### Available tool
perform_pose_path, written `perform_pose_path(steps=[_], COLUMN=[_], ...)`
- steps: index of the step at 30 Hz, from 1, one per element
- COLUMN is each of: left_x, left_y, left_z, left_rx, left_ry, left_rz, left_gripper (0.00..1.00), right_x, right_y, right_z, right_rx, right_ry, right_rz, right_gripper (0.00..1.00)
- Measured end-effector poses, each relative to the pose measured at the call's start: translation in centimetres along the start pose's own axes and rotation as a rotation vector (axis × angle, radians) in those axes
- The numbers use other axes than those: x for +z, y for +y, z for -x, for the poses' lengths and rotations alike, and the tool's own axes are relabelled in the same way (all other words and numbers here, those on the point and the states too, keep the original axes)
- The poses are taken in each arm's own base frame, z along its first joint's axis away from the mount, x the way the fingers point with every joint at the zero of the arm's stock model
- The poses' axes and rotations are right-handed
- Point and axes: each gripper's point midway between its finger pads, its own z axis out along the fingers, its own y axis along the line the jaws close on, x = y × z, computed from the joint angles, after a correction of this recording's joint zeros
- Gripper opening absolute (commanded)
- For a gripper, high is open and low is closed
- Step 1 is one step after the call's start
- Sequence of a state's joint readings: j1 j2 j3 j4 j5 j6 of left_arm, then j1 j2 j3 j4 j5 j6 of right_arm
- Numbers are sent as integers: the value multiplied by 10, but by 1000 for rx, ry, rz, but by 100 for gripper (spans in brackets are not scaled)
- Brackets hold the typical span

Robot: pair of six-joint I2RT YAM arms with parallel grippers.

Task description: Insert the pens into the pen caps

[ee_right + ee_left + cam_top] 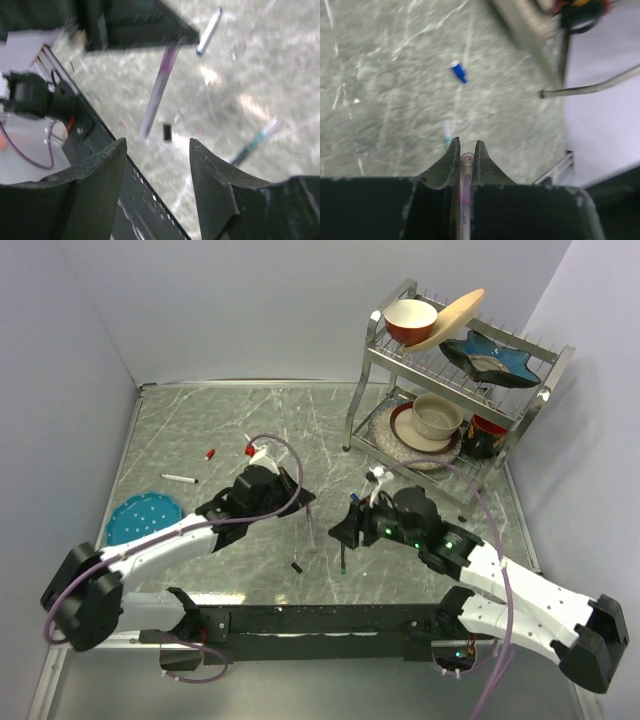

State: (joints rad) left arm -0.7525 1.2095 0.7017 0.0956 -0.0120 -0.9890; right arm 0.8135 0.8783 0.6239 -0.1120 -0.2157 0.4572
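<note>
One dish rack [364, 380] stands far right; my left wrist view shows only its blurred lower part and some dishes. Left gripper [467, 145]: clamped on a white pen [465, 180], seen end-on, barrel mostly hidden between the fingers. Right gripper [157, 145]: fingers wide apart, holding nothing, view motion-smeared. Teal pen [256, 141] lies on the table [200, 420], blurred. Black cap [167, 131] lies near the held pen's lower end. Blue cap [459, 71] lies near the rack.

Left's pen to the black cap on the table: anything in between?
Nothing visible. The pen in the left gripper hangs over bare table, the black cap just beside its tip; the right gripper stands open, apart.
</note>
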Motion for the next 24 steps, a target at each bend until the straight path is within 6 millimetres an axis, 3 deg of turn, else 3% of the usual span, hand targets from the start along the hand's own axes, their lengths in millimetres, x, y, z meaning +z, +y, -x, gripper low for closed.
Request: perform_pose_path(steps=[6, 10, 16, 24], left_x=[37, 51, 63, 73], left_y=[36, 54, 59, 73], left_z=[-36, -58, -82, -111], left_rx=[0, 3, -15, -28], left_ry=[133, 195, 238, 298], left_rz=[100, 161, 192, 247], left_gripper=[1, 1, 5, 23], right_x=[-14, -13, -13, -24], right_y=[-7, -7, -11, -12], right_z=[-23, -21, -15, 3], right_rx=[44, 60, 89, 87], right_ry=[-5, -17, -51, -143], right_rz=[4, 4, -29, -51], right_gripper=[63, 63, 63, 62])
